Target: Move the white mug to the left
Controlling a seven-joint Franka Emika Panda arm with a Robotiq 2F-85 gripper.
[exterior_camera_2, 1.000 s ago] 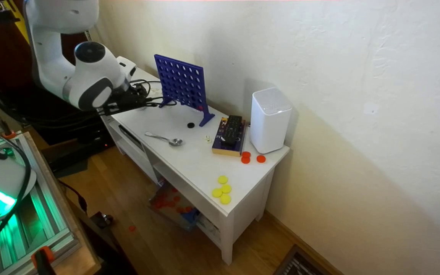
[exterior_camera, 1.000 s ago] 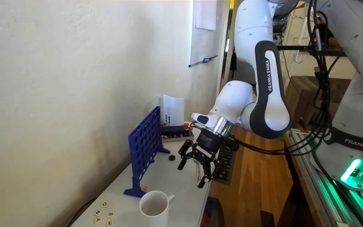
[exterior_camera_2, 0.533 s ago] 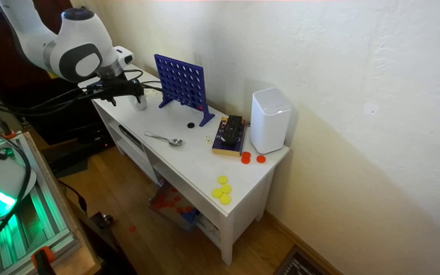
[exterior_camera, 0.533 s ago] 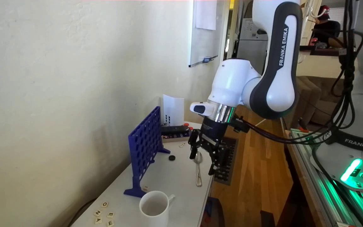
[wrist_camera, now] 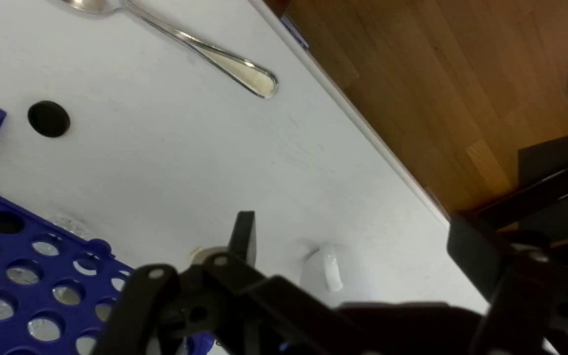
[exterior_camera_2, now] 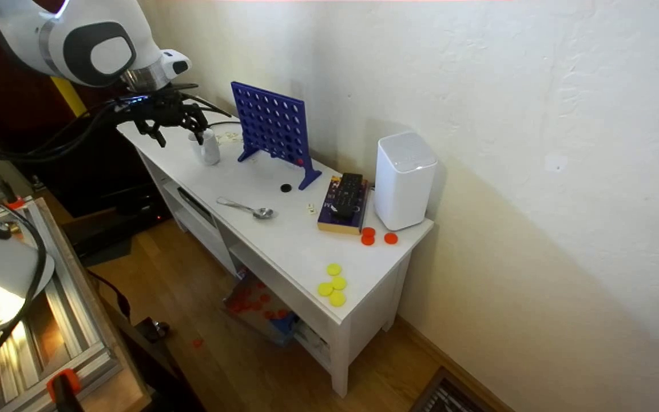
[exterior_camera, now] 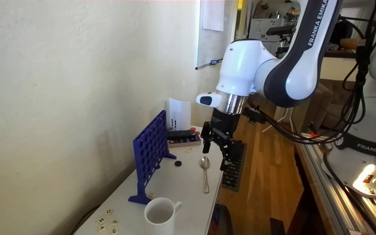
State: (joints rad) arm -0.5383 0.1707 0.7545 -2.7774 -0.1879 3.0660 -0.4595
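Observation:
The white mug [exterior_camera: 160, 222] stands upright on the white table in an exterior view, its handle turned toward the table's long open edge. It also shows in an exterior view [exterior_camera_2: 209, 150], with its rim partly behind a gripper finger. In the wrist view only the mug's handle [wrist_camera: 332, 270] and a bit of its side show; the gripper body hides the rest. My gripper [exterior_camera: 214, 160] is open and empty, above the table near its open edge. It also shows in an exterior view [exterior_camera_2: 181, 142]. In the wrist view the spread fingers [wrist_camera: 350, 227] frame the handle from above, apart from it.
A blue grid game frame [exterior_camera: 150, 153] stands by the wall. A spoon [exterior_camera: 205, 173] and a black disc [exterior_camera: 178, 163] lie on the table. Letter tiles [exterior_camera: 108, 211] lie near the mug. A book with a remote [exterior_camera_2: 348, 197] and a tall white container [exterior_camera_2: 405, 180] stand farther along.
My gripper has risen and moved away from the wall, turning more downward. The mug and spoon, covered before in some views, show now. The base light changed from green to white. The mug has not moved.

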